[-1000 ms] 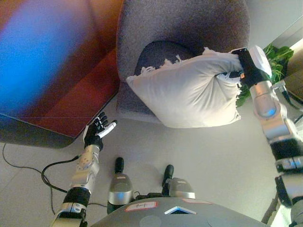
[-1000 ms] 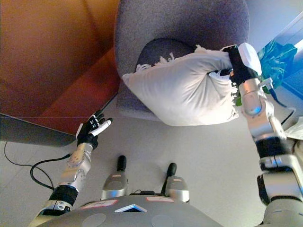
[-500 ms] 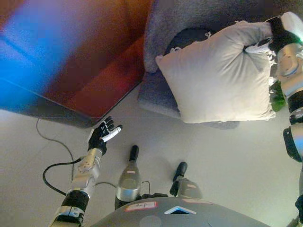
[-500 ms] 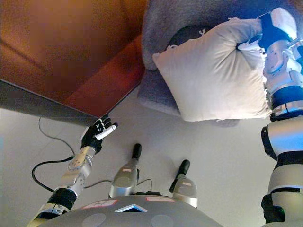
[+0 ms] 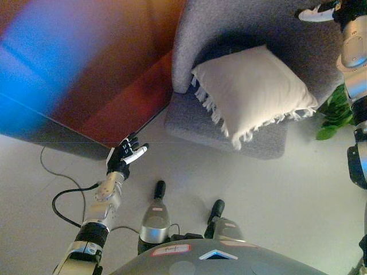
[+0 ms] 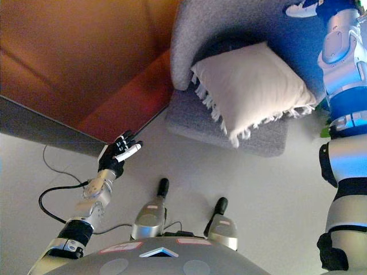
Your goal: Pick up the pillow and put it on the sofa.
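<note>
A white fringed pillow point(image 5: 252, 91) lies on the seat of a grey upholstered sofa chair point(image 5: 252, 28), leaning against its back, with one corner close to the seat's front edge. My right hand point(image 5: 321, 10) is up at the top right, above the pillow and apart from it, with its fingers straight and holding nothing. My left hand point(image 5: 123, 157) hangs low at the left over the floor, fingers relaxed and empty. The same scene shows in the right eye view, with the pillow point(image 6: 249, 89) on the chair and the left hand point(image 6: 117, 153) low at the left.
A reddish-brown wooden panel point(image 5: 114, 74) stands left of the chair. A green plant point(image 5: 335, 112) is at the chair's right side. Pale floor point(image 5: 275, 195) lies in front.
My right hand has let go of the pillow and risen to the top right. The pillow has dropped onto the chair seat. The left hand has stayed still.
</note>
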Controlling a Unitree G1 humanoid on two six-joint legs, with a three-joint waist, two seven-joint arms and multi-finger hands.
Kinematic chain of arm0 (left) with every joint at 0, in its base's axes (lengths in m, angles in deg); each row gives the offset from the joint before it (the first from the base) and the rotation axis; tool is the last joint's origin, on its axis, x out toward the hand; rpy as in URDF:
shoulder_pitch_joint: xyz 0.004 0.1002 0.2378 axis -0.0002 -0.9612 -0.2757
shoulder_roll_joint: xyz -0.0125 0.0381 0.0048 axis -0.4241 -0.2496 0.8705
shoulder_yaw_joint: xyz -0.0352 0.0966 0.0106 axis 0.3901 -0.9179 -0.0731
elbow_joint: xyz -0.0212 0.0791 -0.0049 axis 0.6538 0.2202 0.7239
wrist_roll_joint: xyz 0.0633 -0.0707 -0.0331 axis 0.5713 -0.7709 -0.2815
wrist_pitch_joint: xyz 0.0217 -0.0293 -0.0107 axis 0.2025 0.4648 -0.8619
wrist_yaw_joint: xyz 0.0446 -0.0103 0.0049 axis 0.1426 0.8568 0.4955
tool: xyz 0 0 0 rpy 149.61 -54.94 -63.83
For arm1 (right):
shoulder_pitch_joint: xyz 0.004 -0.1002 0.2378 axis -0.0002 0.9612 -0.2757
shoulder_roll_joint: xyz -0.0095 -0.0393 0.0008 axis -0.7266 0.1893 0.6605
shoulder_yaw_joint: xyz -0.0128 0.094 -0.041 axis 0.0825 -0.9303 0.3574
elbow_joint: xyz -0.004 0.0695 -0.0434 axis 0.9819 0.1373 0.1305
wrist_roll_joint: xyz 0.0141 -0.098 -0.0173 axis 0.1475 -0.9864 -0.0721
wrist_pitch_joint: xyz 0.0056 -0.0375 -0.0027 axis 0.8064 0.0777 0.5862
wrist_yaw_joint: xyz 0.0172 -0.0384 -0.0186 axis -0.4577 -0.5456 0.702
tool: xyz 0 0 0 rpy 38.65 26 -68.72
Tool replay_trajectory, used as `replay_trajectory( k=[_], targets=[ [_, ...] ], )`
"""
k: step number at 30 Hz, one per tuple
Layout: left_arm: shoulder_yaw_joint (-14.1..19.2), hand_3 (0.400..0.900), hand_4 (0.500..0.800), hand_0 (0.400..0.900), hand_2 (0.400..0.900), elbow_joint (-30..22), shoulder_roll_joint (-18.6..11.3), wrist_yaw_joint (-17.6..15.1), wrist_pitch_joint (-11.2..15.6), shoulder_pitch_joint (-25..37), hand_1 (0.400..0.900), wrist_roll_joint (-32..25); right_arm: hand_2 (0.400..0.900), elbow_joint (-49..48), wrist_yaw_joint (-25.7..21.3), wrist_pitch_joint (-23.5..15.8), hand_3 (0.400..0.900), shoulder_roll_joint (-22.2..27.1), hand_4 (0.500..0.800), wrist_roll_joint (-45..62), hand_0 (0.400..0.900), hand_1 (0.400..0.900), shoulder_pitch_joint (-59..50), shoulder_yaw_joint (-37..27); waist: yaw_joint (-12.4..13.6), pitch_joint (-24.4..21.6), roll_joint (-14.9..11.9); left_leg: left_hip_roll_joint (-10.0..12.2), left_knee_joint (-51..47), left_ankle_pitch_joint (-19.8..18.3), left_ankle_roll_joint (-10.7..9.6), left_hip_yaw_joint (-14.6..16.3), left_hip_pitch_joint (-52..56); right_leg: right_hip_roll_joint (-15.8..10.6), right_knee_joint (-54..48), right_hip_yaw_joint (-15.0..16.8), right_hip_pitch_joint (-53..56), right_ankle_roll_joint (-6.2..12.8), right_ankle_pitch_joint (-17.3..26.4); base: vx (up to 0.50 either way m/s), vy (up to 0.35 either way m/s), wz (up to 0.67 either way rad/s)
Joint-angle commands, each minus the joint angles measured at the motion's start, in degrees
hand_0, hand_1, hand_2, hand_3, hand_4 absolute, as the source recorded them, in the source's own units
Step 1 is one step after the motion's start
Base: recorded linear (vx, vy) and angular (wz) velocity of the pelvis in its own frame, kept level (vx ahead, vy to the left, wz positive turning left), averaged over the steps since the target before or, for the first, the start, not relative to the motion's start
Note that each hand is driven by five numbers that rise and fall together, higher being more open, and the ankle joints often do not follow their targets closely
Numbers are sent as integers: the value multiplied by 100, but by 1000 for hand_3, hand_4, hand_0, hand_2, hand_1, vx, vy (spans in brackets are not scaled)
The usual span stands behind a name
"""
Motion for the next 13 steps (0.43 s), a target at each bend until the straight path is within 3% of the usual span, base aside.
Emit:
replay_trajectory(
  k=[1,7,13],
  targets=[
    [26,900,800,900,900,-295,-234,56,385,130,900,23,900,-912,-296,-275,900,13,800,70,900,900,466,-428,-186,-581,-314,93,217,-523,-6,337,296,-364,59,164,308,391,121,-5,42,-32],
    [264,900,800,900,900,-353,10,16,369,59,900,212,900,-2707,-71,-517,900,-787,800,55,900,900,2699,-1662,-474,-706,-258,137,264,-671,58,585,552,-381,78,392,330,392,71,-13,29,-30],
    [523,900,800,900,900,-507,91,-3,423,-5,900,441,900,-3634,335,-758,900,-1479,800,268,900,900,4310,-2271,-698,-744,-215,181,240,-701,82,790,717,-360,68,596,278,402,80,-30,1,-23]
  ],
)
